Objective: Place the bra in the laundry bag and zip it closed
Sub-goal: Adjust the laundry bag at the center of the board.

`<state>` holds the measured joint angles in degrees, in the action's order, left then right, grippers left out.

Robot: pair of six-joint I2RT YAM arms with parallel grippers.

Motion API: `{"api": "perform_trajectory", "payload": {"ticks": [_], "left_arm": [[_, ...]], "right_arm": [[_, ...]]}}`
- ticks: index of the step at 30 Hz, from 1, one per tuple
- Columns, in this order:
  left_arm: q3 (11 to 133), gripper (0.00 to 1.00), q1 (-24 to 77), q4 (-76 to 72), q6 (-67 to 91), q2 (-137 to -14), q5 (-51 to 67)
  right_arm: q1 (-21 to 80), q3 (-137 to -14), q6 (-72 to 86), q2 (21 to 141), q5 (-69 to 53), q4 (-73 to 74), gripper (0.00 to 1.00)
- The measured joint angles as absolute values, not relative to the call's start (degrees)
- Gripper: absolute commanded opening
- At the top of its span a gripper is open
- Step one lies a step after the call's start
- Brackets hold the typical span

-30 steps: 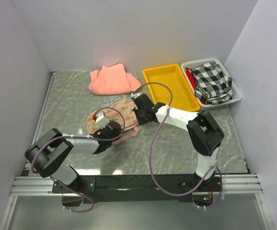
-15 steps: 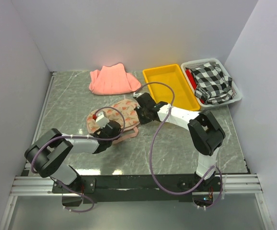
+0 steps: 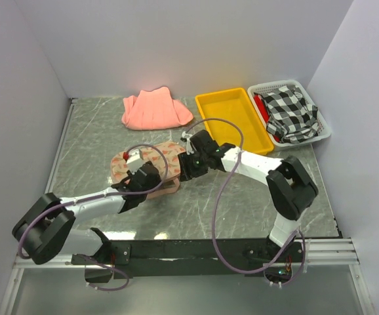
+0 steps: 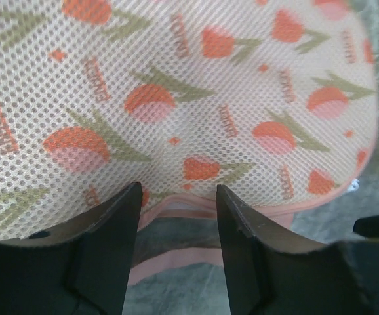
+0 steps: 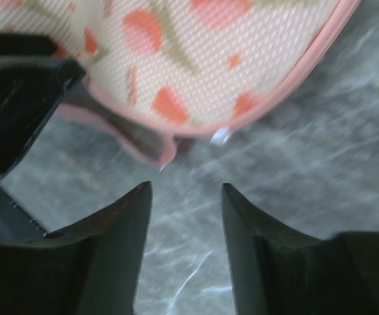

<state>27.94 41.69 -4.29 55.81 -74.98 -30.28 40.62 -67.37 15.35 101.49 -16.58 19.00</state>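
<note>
The laundry bag [image 3: 165, 151], beige mesh with red-orange prints and pink edging, lies mid-table. Its mesh fills the top of the left wrist view [image 4: 196, 98]. My left gripper [image 3: 151, 184] is open at its near edge [image 4: 176, 190], with pink edging and table between the fingers. My right gripper [image 3: 181, 172] is open just off the bag's right end [image 5: 186, 187], over bare table. The bag's pink edge [image 5: 294, 79] and a small silver zip pull [image 5: 220, 136] lie ahead of it. The bra is hidden.
A salmon-pink folded cloth [image 3: 153, 110] lies at the back. A yellow tray [image 3: 232, 118] and a white basket [image 3: 320, 128] holding a black-and-white checked cloth [image 3: 288, 111] stand at the back right. White walls enclose the table.
Both grippers have gone from shut to open. The left arm has drawn back toward the near left, and the bag has shifted slightly left.
</note>
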Motion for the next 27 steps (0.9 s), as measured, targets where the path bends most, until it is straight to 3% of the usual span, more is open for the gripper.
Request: {"api": "perform_trajectory", "payload": {"ticks": [2, 7, 11, 15, 27], "left_arm": [[28.9, 0.65, 41.7, -3.1, 54.5, -73.4, -30.3], [29.7, 0.66, 41.7, -1.7, 52.6, -69.7, -30.1], [29.7, 0.67, 41.7, -0.8, 51.4, -67.0, -29.1], [29.7, 0.67, 41.7, -0.7, 49.9, -64.2, -26.5], [29.9, 0.68, 48.1, -2.1, 48.9, -64.4, -20.8]], "right_arm": [[40.6, -65.7, 16.5, 99.4, -17.8, 18.7, 0.62], [38.0, -62.8, 20.8, 94.6, -20.5, 15.1, 0.62], [29.9, -58.9, 26.3, 93.3, -25.1, 9.3, 0.64], [24.4, -60.8, 28.6, 96.7, -28.1, 9.1, 0.64], [23.2, -65.7, 32.6, 107.2, -38.3, 2.1, 0.64]]}}
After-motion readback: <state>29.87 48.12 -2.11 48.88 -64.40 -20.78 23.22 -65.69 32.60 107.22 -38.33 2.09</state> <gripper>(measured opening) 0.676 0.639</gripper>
